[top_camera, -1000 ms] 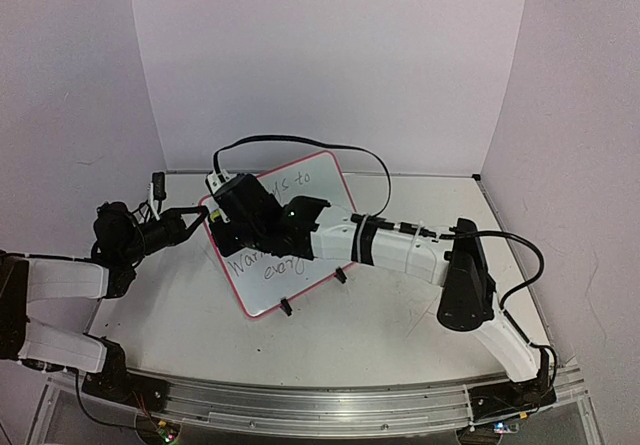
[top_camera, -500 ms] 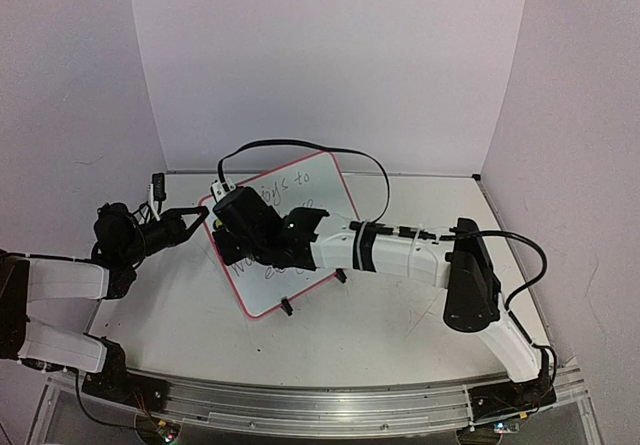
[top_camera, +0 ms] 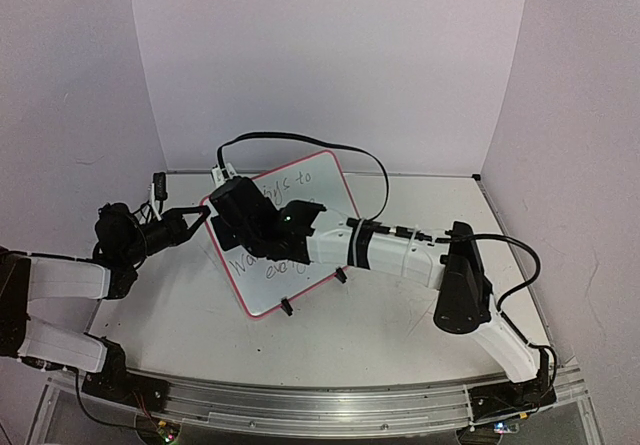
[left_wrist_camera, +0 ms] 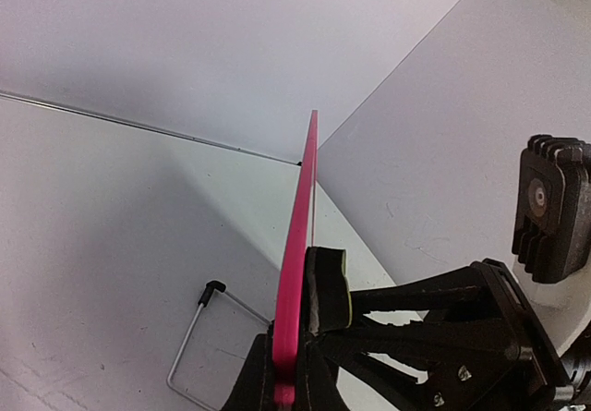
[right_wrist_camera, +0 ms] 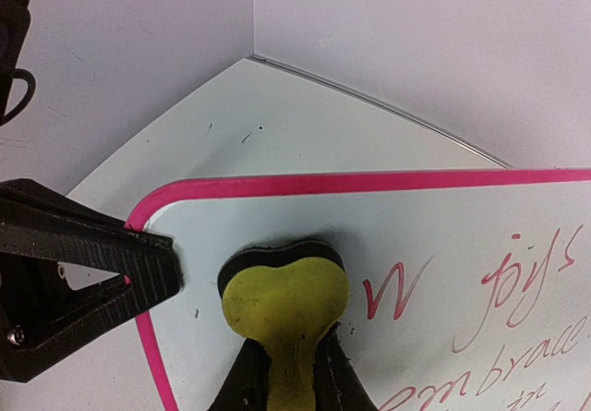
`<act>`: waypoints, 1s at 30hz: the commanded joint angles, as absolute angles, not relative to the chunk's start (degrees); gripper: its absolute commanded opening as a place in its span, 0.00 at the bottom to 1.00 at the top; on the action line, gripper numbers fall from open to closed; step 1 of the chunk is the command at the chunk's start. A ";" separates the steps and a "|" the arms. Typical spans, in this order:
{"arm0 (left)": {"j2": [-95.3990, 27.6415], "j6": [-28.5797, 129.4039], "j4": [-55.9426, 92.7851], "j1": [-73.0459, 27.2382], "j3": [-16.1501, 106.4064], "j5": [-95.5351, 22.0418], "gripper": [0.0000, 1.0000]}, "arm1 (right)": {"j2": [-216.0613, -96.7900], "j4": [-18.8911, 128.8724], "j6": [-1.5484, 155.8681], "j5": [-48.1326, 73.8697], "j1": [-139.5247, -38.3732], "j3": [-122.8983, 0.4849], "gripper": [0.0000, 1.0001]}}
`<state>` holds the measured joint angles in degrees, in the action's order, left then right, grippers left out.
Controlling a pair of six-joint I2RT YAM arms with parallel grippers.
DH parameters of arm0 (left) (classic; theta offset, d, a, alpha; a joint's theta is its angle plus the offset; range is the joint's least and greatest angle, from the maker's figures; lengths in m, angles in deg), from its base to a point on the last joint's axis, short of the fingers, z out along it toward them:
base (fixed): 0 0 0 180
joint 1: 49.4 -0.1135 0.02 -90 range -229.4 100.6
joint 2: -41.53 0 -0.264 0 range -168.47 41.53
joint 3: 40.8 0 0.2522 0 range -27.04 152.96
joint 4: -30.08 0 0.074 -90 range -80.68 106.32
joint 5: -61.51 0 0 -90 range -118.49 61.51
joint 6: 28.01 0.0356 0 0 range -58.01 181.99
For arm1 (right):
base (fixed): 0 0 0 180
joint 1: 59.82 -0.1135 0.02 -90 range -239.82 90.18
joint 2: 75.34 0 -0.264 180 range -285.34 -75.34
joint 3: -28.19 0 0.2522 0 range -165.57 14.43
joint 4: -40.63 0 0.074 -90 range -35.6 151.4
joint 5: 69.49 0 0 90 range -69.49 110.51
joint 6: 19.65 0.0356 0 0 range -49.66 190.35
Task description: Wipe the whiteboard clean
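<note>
The whiteboard (top_camera: 312,180), white with a pink frame and handwriting, stands tilted at the table's middle on black feet (top_camera: 287,307). My left gripper (top_camera: 207,215) is shut on its left frame edge. In the left wrist view the frame (left_wrist_camera: 303,199) runs edge-on up from my jaws (left_wrist_camera: 288,374). My right gripper (top_camera: 225,230) is shut on a yellow eraser (right_wrist_camera: 282,305) with black felt. It presses the eraser flat on the board (right_wrist_camera: 434,226) near the upper left corner, left of the red writing (right_wrist_camera: 392,291). The eraser also shows in the left wrist view (left_wrist_camera: 328,286).
The right arm's black cable (top_camera: 300,143) arcs over the board's top. White walls close the back and both sides. The left arm's wrist camera stands up at the left. A wire stand (left_wrist_camera: 196,337) lies on the table behind the board.
My right gripper swept the eraser down the board's left part and came back up towards the upper left corner. The left gripper and the board stayed put.
</note>
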<state>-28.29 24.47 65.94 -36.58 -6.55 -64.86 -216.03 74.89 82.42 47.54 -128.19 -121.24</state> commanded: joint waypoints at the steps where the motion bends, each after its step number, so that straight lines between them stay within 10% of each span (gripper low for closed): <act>1: -28.82 26.57 68.14 -34.28 -6.39 -70.58 0.00 | -215.64 70.88 83.95 44.39 -127.47 -117.06 0.05; 30: -29.22 27.28 68.61 -33.58 -6.09 -71.99 0.00 | -209.46 71.60 81.35 49.12 -114.78 -107.28 0.03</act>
<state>-29.02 23.28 66.29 -36.45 -6.55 -64.21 -209.55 67.81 82.61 45.95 -120.38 -109.51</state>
